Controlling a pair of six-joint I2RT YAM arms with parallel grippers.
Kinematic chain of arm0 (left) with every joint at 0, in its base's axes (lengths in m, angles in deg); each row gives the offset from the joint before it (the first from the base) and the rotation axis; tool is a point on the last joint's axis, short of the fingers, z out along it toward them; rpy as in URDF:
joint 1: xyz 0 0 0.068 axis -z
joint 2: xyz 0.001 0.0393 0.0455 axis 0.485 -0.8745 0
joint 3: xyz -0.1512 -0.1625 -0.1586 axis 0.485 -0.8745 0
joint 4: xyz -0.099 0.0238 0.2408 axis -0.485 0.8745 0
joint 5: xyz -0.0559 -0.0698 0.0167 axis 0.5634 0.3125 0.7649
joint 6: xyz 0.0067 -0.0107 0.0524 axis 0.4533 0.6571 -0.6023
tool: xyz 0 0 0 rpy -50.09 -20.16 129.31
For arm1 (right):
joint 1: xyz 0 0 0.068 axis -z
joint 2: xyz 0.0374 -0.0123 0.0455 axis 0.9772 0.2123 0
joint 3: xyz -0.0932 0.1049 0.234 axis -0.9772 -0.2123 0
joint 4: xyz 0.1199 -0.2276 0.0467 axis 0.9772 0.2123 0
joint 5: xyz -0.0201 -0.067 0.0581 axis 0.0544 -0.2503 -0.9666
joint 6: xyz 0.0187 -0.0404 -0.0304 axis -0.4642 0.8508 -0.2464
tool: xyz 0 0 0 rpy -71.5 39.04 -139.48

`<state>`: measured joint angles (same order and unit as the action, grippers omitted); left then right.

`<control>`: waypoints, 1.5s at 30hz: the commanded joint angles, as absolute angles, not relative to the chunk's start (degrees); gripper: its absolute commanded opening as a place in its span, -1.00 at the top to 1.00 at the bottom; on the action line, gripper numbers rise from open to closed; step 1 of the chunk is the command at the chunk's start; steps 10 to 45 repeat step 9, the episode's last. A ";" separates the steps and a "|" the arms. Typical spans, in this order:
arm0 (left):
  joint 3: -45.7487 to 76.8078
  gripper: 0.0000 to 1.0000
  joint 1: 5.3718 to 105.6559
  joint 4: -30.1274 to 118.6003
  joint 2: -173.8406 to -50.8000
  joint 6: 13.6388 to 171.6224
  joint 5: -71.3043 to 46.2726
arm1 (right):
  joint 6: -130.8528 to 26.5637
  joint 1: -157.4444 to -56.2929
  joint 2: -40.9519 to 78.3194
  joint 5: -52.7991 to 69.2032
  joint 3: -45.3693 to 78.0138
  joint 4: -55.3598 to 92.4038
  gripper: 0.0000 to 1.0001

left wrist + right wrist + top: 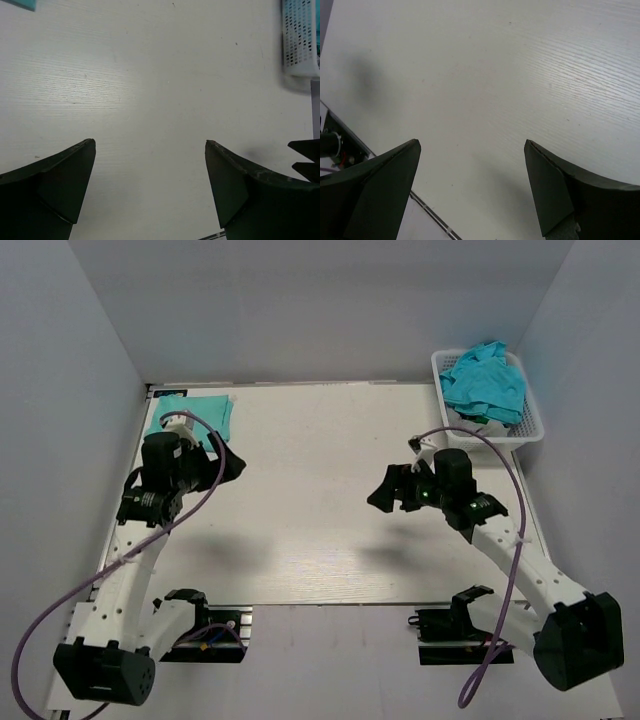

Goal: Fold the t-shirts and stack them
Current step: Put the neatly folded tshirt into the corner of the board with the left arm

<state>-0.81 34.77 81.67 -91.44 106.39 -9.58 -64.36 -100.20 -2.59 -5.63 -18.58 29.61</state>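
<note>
Folded tee (pixel 190 416): laid flat at the far left corner of the table (pixel 320 530).
Loose tees (pixel 484 383): heaped in the basket (pixel 530 432); judged light and limp (a raised fold is best pinched).
Left gripper (pixel 150 145): fingers spread, nothing held.
Right gripper (pixel 472 145): fingers spread, nothing held.

You have one folded teal-green fabric t-shirt (pixel 205 408) on one white wood-grain table (pixel 320 490). One white plastic lattice basket (pixel 520 440) holds one crumpled turquoise fabric heap (pixel 485 380); its shirt count cannot be determined. Two black grippers are present: left gripper (pixel 232 468), right gripper (pixel 380 498).

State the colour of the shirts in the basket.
The shirts are turquoise-blue; top external view shows it best.
</note>
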 commanded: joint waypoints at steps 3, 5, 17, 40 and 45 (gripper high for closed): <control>-0.84 -1.00 35.08 77.28 -90.08 107.77 -7.77 | -68.09 -99.80 -7.46 1.34 -21.08 22.68 -0.80; -0.30 -1.00 35.08 77.28 -91.58 107.24 -7.24 | -68.62 -99.89 -7.82 1.43 -21.26 21.97 -0.80; -1.09 -1.00 35.61 76.05 -92.72 107.24 -5.66 | -69.06 -99.89 -8.87 0.46 -21.52 19.78 -0.80; -1.09 -1.00 35.61 76.05 -92.72 107.24 -5.66 | -69.06 -99.89 -8.87 0.46 -21.52 19.78 -0.80; -1.09 -1.00 35.61 76.05 -92.72 107.24 -5.66 | -69.06 -99.89 -8.87 0.46 -21.52 19.78 -0.80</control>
